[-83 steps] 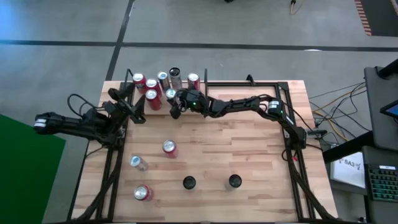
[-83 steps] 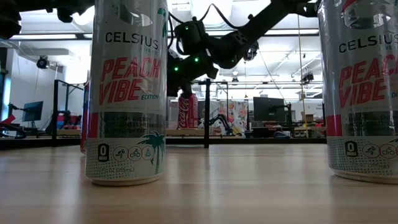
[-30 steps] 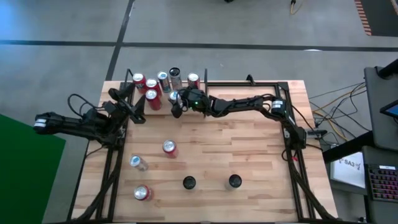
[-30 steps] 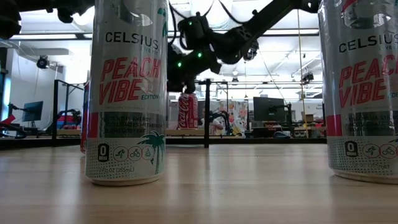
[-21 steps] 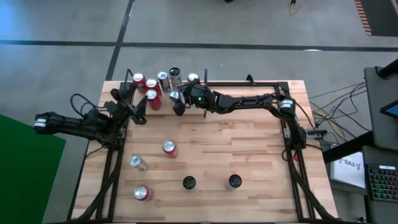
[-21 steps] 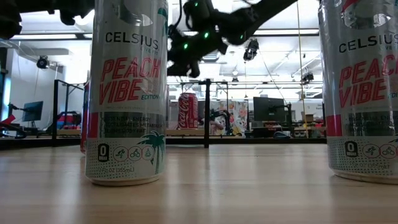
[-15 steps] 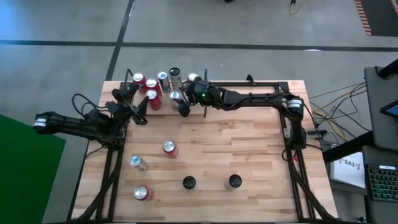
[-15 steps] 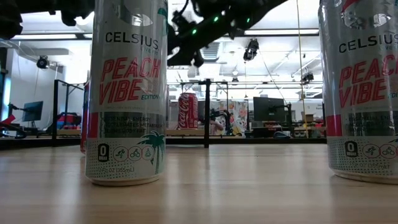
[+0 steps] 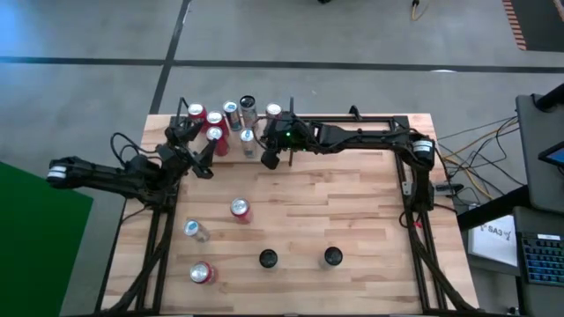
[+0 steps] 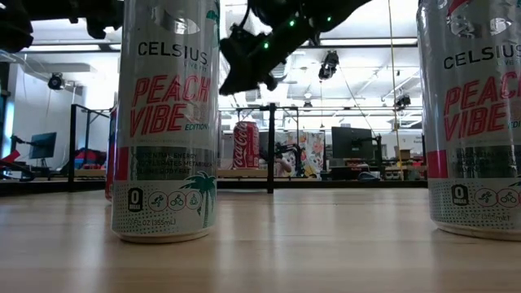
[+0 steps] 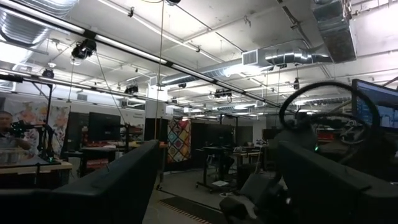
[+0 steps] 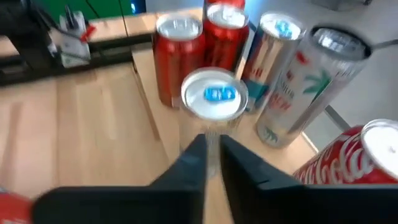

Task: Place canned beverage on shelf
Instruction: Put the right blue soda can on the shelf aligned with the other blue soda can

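Note:
The shelf [image 9: 231,125], a light wood board edged by black rods, sits at the table's far left and bears several upright cans. A silver can with a blue tab [image 9: 248,140] [image 12: 214,95] stands at its near side among red cans [image 12: 178,56]. My right gripper [image 9: 268,160] [image 12: 212,155] hovers above and just right of that can, fingers almost together, touching nothing; the low view shows it high up [image 10: 241,63]. My left gripper [image 9: 196,141] [image 11: 214,158] is open and empty, raised left of the shelf.
A red can [image 9: 240,209], an upright silver can [image 9: 196,231] and another red can [image 9: 201,273] are on the table's near left. Two tall Celsius cans [image 9: 268,259] [image 9: 332,256] stand near the front edge. A black frame [image 9: 405,150] edges the table.
My right gripper has risen and drawn back from the shelf's cans toward the table's right. The blue-tab can stays upright where it was. My left gripper has moved a little toward the shelf.

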Robot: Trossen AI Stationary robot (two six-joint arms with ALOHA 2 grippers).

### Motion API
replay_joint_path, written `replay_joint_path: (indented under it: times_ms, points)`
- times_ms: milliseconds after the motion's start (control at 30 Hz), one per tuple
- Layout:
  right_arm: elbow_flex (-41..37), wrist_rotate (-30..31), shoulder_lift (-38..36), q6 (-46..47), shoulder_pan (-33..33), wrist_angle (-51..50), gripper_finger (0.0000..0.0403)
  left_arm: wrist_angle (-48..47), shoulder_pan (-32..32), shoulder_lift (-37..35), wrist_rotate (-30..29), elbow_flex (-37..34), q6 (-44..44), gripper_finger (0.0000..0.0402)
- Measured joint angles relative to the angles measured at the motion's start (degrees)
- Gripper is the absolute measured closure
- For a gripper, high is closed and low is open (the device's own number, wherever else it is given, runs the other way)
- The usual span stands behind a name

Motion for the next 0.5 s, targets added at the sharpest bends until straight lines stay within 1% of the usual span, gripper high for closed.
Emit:
replay_joint_path:
  times_ms: [33,200,500]
  points:
    - [0.0,0.3,0.5,-0.1,0.0,-0.1,0.0383,0.0,0.0,0.1,0.0,0.0,-0.3,0.0091]
    - [0.0,0.4,1.1,0.8,-0.3,-0.2,0.0392,0.0,0.0,0.6,0.0,0.0,-0.4,0.0091]
    - [0.0,0.5,5.0,-0.1,-1.0,1.9,0.0394,0.0,0.0,1.9,0.0,0.0,-1.3,0.0091]
